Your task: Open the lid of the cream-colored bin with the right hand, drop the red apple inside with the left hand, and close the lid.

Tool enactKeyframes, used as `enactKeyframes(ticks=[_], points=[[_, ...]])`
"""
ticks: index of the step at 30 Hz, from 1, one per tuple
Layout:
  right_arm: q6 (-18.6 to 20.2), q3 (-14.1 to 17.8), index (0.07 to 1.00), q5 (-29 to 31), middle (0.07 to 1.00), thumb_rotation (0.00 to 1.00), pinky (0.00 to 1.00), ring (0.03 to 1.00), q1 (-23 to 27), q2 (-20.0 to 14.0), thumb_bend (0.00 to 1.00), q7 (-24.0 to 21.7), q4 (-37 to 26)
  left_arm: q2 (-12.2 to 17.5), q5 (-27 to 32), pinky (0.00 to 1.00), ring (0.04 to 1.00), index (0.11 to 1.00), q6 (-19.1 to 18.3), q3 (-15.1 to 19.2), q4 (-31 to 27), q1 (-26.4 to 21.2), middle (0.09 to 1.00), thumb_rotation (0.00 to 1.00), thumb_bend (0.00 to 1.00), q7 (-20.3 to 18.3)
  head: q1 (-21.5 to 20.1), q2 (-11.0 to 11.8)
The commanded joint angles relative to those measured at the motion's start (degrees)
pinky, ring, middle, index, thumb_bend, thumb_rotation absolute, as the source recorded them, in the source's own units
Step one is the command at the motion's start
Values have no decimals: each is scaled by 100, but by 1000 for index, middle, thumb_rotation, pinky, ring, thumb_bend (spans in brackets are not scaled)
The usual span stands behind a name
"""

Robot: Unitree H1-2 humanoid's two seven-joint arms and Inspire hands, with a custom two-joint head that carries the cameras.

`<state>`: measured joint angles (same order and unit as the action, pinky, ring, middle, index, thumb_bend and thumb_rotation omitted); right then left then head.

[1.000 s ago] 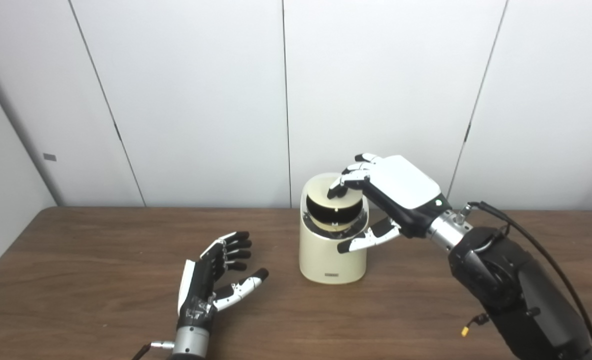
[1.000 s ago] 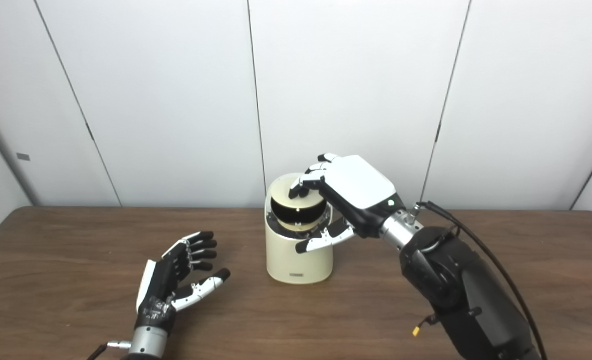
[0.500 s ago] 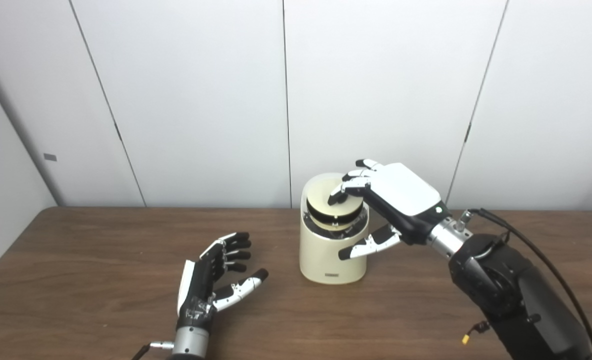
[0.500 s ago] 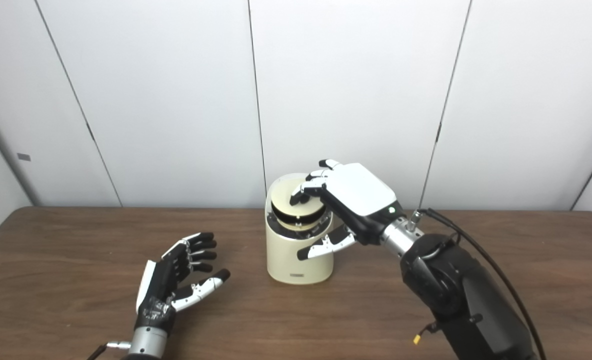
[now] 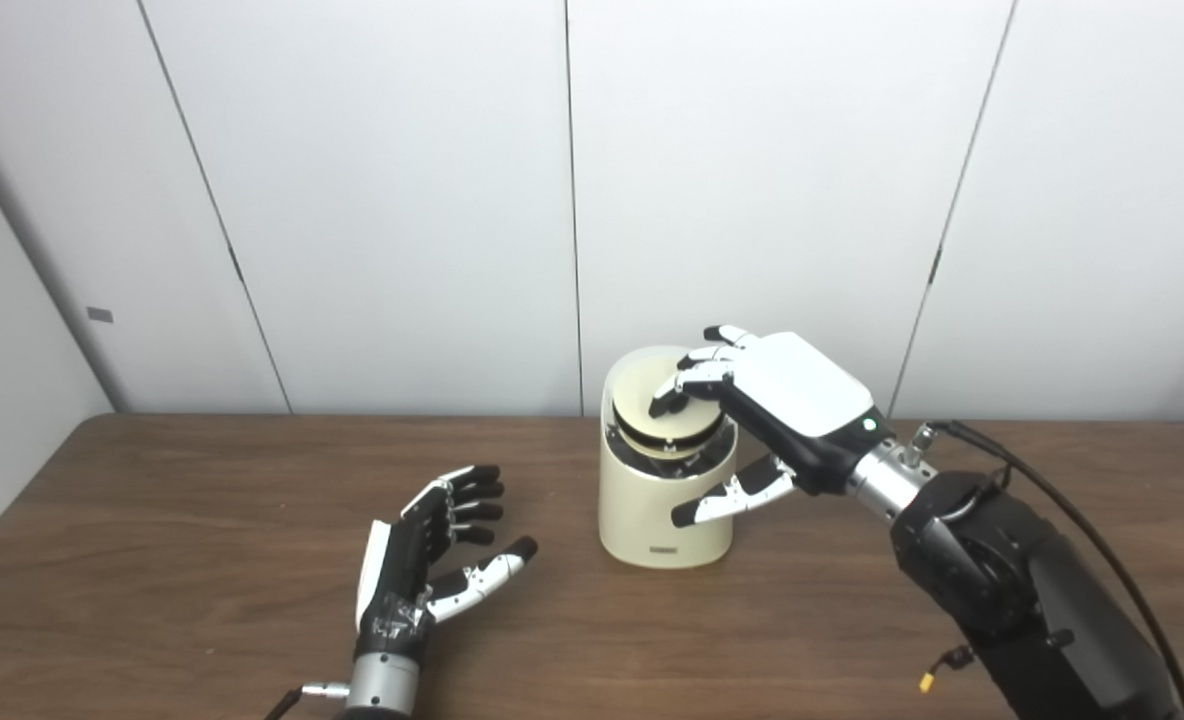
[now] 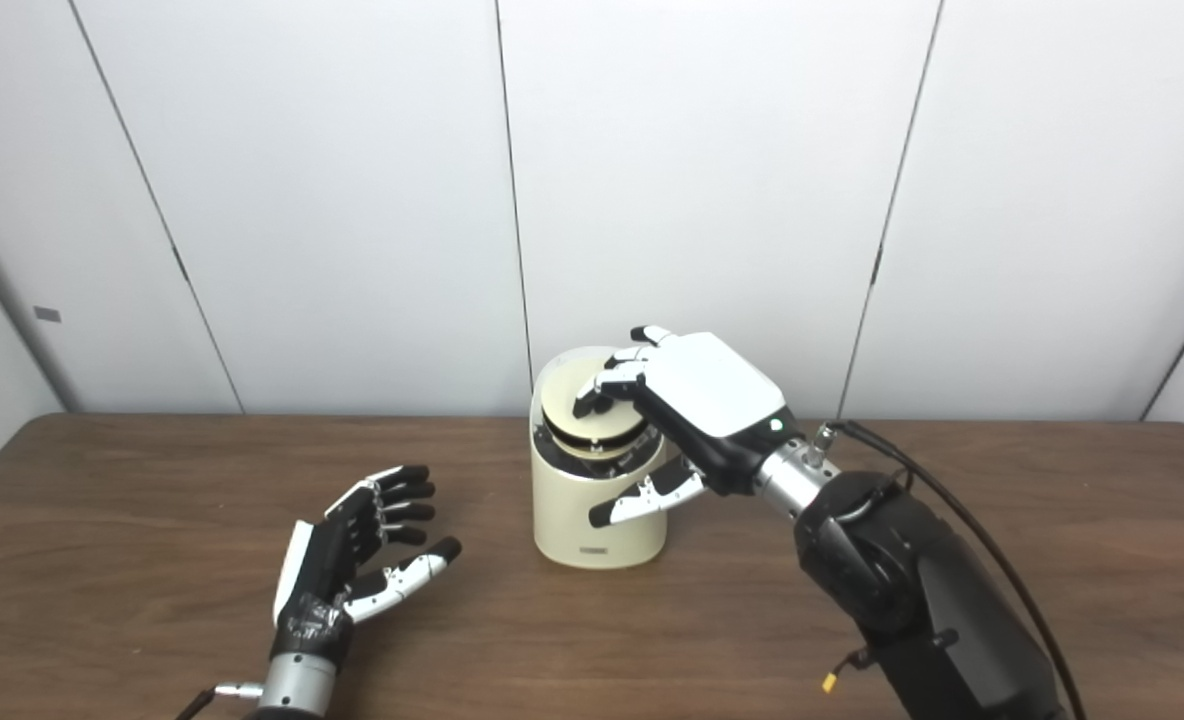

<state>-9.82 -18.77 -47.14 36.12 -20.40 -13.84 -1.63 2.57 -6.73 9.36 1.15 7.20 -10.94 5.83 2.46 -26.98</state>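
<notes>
lid (image 5: 664, 412) – lower than a second ago, nearly shut on the bin (image 5: 652, 510) | right hand (image 5: 767, 400) – fingers spread, pressing it | left hand (image 5: 432, 550) – open, empty over worktop (image 5: 152, 580) | apple – not seen, likely inside

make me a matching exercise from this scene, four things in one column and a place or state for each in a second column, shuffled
Things:
1. left hand
2. right hand
3. lid
4. bin

States:
A. stands upright at the table's middle, cream body
B. open, empty, low over the table
C. fingers on the lid
D. tilted, nearly down on the bin

Pairs: 1-B, 2-C, 3-D, 4-A
</notes>
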Motion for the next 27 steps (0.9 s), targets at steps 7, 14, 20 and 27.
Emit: enactKeyframes(ticks=[7,14,20,27], points=[[-142,-23,670,137,666,446,914,809,119,0,638,53,-72,22,10,596,675,738,102,15,-244,-131,722,49,695,-6,22,-34],[-123,-93,673,91,667,453,901,806,68,-19,636,31,-93,20,-15,587,666,734,54,11,-322,-116,718,44,693,-2,29,-58],[-48,-123,679,66,665,444,911,808,-1,-33,636,-48,-138,25,-3,597,683,739,-3,20,-371,-96,729,63,696,-12,24,-85],[128,-133,685,-19,663,446,913,815,-114,-26,641,-204,-230,52,13,612,687,742,-30,20,-414,-83,730,56,688,-32,21,-106]])
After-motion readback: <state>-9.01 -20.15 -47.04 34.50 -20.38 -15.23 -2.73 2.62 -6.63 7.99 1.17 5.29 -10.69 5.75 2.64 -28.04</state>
